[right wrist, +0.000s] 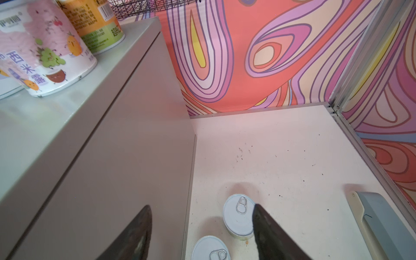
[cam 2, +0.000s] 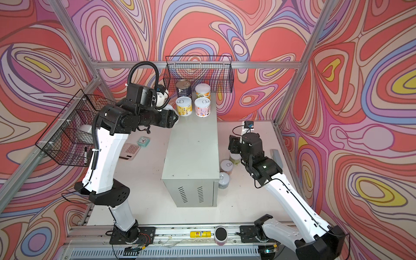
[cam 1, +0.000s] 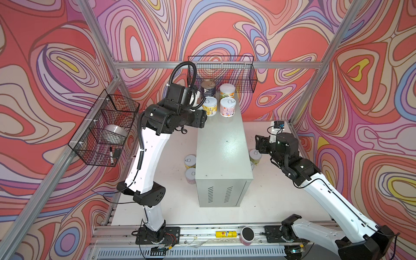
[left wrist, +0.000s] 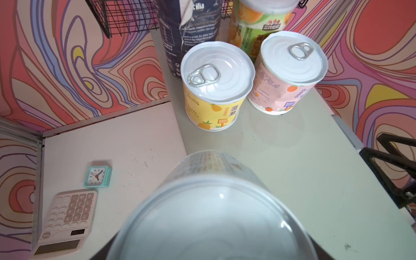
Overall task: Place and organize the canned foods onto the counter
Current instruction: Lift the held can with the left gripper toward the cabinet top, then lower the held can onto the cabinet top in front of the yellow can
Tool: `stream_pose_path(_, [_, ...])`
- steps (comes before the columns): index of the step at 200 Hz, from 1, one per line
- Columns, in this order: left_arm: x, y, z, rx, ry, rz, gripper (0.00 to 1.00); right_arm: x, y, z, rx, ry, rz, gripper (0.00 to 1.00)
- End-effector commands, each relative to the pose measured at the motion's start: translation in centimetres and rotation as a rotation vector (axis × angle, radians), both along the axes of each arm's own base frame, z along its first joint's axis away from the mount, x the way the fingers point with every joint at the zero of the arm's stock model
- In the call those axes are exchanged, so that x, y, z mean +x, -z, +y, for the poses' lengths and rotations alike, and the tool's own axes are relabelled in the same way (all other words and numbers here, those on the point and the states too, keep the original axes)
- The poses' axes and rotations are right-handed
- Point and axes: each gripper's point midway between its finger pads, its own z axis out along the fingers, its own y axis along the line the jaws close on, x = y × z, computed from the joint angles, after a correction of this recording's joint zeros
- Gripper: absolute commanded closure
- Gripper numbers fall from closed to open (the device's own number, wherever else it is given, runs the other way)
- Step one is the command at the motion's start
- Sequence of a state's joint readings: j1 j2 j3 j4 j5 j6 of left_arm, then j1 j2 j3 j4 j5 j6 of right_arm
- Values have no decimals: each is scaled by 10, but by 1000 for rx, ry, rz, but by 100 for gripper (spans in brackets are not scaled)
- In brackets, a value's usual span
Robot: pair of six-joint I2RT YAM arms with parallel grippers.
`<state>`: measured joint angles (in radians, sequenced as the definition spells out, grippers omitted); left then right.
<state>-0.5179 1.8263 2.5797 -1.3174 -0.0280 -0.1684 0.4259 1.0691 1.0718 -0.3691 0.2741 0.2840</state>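
The left pincer (cam 2: 171, 112) is clamped on a white-lidded can (left wrist: 213, 213), holding it tilted over the edge of the grey desk (cam 1: 221, 144). Just beyond it four more stand together at the far end: a yellow can (left wrist: 213, 96), a pink can (left wrist: 286, 78), a dark-blue can (cam 1: 208, 90) and a green can (cam 1: 227, 91). The right pincer (right wrist: 201, 206) hangs beside the grey desk with its fingers (right wrist: 135, 229) well apart and nothing between them; below it a spare can (right wrist: 238, 216) sits on the white desk (right wrist: 281, 157), a second spare can (right wrist: 209, 247) just beside it.
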Motion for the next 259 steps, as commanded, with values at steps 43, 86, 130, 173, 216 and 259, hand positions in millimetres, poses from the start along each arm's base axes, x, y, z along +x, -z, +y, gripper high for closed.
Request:
stream_pose_path(43, [-4,-4,-32,2,45,-39,100,-3,-14,-5,9,14,-33,28])
stream_pose_path(86, [2,12,-42,36,34,-13,100,-5,-10,-4,18,10,-26,28])
stream_pose_path(130, [9,18,-36,72,-5,-15,100,-7,-11,-6,12,9,-28,27])
stream_pose_path(173, [16,27,-38,94,-20,-5,89,-5,-8,-3,17,-1,-18,27])
stream_pose_path(216, [22,36,-42,108,-16,9,39,-1,1,2,26,-12,1,26])
stream_pose_path(259, [26,34,-43,112,-23,-10,23,4,6,2,18,2,15,26])
